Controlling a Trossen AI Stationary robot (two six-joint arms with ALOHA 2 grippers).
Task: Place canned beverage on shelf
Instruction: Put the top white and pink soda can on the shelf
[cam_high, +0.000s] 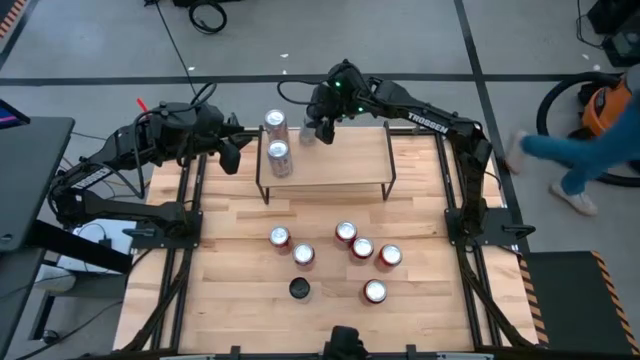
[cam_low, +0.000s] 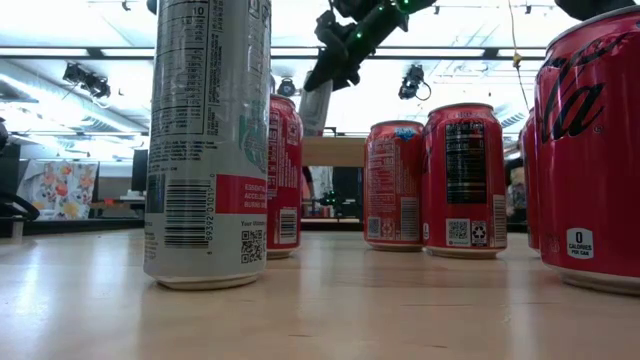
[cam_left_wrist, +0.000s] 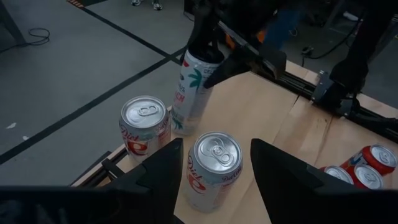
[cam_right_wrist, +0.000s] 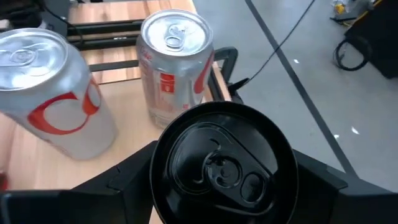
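Holding a tall slim can (cam_left_wrist: 194, 87) by its black top, fingers clamped on it, the right gripper (cam_high: 316, 127) hung over the far edge of the shelf (cam_high: 340, 165). Two silver cans (cam_high: 279, 156) stood on the shelf's left end. The left gripper (cam_high: 228, 155), fingers apart and empty, waited just left of the shelf. Seven more cans (cam_high: 346, 234) stood on the table (cam_high: 240, 290).

"TROSSEN" on right arm (cam_high: 432, 121); "Diet" on silver can (cam_left_wrist: 212, 169)
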